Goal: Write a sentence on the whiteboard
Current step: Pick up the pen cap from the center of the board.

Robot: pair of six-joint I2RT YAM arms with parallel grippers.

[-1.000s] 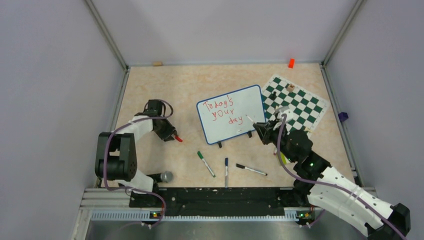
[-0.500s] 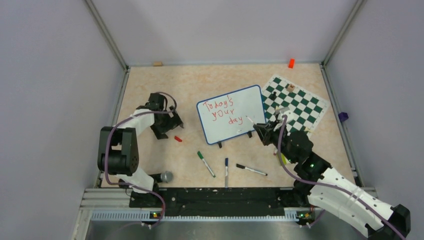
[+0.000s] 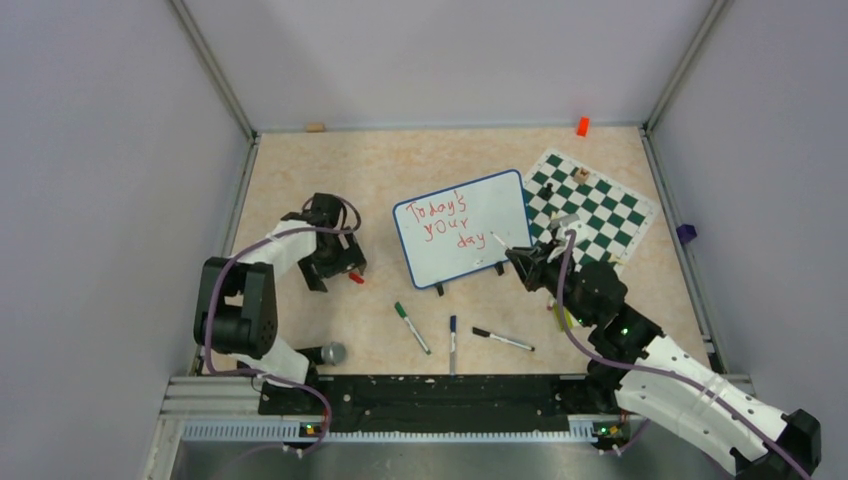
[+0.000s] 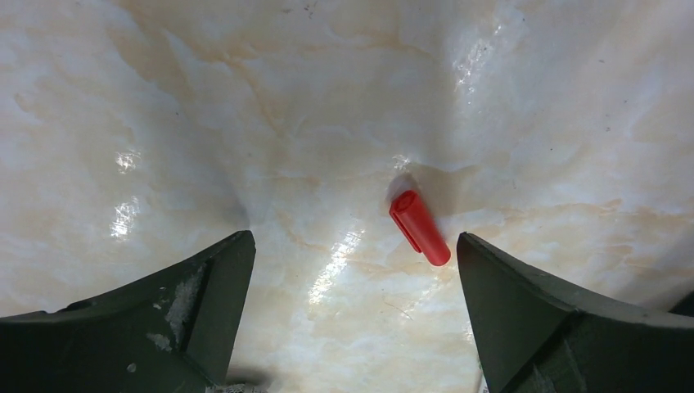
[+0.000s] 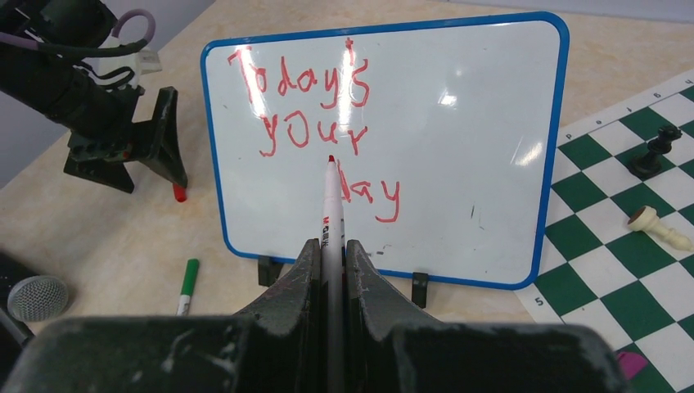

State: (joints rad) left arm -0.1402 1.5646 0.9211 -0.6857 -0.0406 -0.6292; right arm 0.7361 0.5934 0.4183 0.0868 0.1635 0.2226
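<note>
On the whiteboard (image 5: 475, 123), which stands propped on its two black feet (image 5: 420, 288) between my two arms, the sentence (image 5: 311, 131) reads "Today's your day" in three slanting red lines, so I judge the writing done.

Just in front of the whiteboard, my right gripper (image 5: 330, 246) is clamped on the red marker (image 5: 331, 201). Its bare tip points at the words, and I cannot tell whether it touches the surface. That is my first worry: any drift forward would streak or smear the ink. A firmer push could tip the whiteboard back on its small feet, or slide it toward the chess mat (image 3: 590, 205) just beside its right edge.

To the whiteboard's left, my left gripper (image 4: 353, 241) hangs with its fingers wide apart over the red cap (image 4: 419, 228). The cap lies on the table (image 3: 300, 170) between them, closer to one finger than the other. Small and round, it could roll or squirt out if the fingers meet it unevenly. It could also get pinched crooked, which would make it hard to seat on the marker.

Nearer to me than the whiteboard, the green marker (image 3: 411, 327), blue marker (image 3: 452, 343) and black marker (image 3: 503, 340) lie loose. A low sweep of either arm could scatter them.
</note>
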